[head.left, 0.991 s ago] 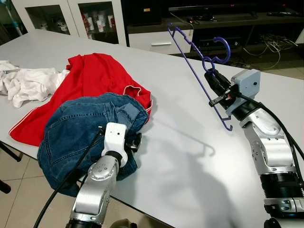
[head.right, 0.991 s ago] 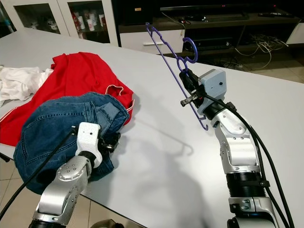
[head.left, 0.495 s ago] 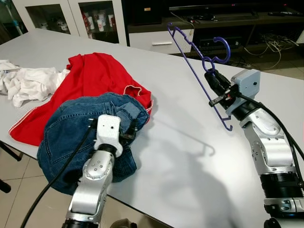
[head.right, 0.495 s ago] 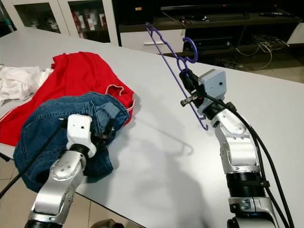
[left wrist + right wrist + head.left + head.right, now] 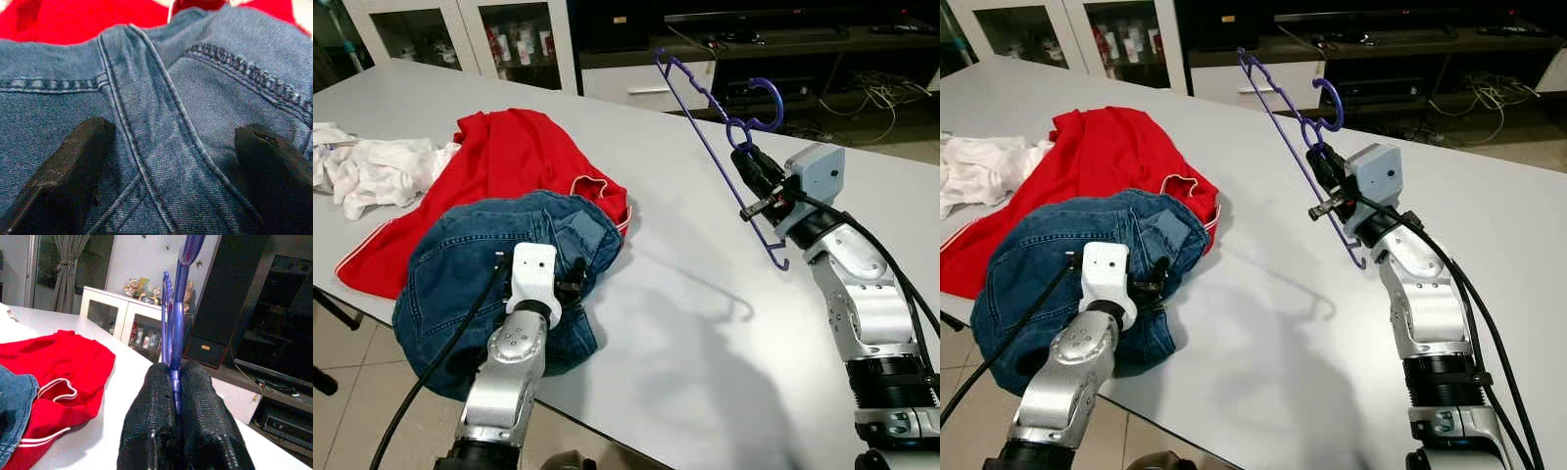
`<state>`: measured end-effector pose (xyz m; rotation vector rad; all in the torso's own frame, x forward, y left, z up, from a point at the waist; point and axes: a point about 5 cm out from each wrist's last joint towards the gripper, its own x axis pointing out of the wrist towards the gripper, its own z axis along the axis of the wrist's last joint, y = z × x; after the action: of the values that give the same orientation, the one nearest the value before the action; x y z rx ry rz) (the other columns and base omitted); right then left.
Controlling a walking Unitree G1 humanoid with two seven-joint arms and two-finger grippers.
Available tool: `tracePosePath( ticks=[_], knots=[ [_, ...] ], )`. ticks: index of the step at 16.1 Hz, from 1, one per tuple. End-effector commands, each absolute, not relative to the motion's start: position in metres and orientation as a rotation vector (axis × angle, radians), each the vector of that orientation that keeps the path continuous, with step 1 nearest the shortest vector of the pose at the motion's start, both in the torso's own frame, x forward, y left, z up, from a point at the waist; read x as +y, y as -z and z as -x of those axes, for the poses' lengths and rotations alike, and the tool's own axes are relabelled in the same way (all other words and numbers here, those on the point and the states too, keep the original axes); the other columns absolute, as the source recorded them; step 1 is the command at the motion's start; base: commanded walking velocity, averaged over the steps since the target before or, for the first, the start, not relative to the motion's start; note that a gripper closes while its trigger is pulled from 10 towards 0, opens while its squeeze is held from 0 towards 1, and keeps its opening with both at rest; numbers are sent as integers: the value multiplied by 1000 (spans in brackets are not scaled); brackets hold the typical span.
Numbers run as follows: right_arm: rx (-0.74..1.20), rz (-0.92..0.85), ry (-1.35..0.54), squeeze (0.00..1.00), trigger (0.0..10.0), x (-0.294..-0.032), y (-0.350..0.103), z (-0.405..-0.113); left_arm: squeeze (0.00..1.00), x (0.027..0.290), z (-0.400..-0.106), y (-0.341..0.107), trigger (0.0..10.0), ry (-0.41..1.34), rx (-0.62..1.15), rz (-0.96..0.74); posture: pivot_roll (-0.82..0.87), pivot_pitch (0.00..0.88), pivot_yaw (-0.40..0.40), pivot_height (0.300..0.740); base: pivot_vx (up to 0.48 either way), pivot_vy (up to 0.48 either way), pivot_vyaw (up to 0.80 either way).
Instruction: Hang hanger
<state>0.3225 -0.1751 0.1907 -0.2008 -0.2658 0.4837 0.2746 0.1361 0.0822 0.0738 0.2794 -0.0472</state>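
Thin purple plastic hanger [image 5: 717, 157], tilted, in right gripper [image 5: 747, 168].

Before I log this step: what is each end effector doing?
Left end effector: open, fingers pressed on the jeans.
Right end effector: shut on the hanger, held above the table.

purple hanger [image 5: 717, 157]; blue jeans [image 5: 480, 264]; red shirt [image 5: 509, 162]

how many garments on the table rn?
3. Blue jeans at the near edge under the left gripper, red shirt behind and partly beneath them, white cloth far left. More may lie hidden underneath.
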Motion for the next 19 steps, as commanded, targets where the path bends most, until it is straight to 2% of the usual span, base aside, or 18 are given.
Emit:
tracePosePath(
  ticks=[1,2,3,4,5,6,7,8,14,19],
  knots=[
    [-288,205,-485,0,10000,-173,-195,-322,0,137,-271,-69,10000,47,363,-58,-34,0,45,740,0,0,0],
    [-289,204,-485,0,10000,-173,-195,-322,0,138,-271,-68,10000,46,368,-57,-34,0,45,740,0,0,0],
    [-288,204,-482,0,10000,-174,-195,-322,0,141,-271,-65,9176,25,396,-29,-34,0,45,740,0,0,0],
    [-288,204,-480,0,10000,-174,-195,-322,0,142,-271,-65,8980,17,404,-22,-34,0,45,740,0,0,0],
    [-289,203,-480,0,10000,-174,-195,-322,0,143,-272,-65,7176,13,409,-19,-32,0,45,740,0,0,0],
    [-289,202,-480,0,10000,-173,-195,-322,0,142,-272,-65,3608,16,415,-19,-31,0,45,740,0,0,0],
    [-291,200,-482,0,10000,-172,-195,-322,0,141,-272,-65,2039,32,420,-30,-30,0,46,740,0,0,0],
    [-292,198,-482,0,10000,-172,-195,-322,0,140,-272,-64,0,53,425,-39,-30,0,47,740,0,0,0],
    [-293,203,-476,0,10000,-174,-196,-322,0,136,-270,-63,0,98,432,-40,-36,0,48,740,0,0,0],
    [-291,207,-467,0,10000,-177,-196,-321,0,131,-271,-71,0,181,363,-44,-42,0,48,740,0,0,0]
  ],
)
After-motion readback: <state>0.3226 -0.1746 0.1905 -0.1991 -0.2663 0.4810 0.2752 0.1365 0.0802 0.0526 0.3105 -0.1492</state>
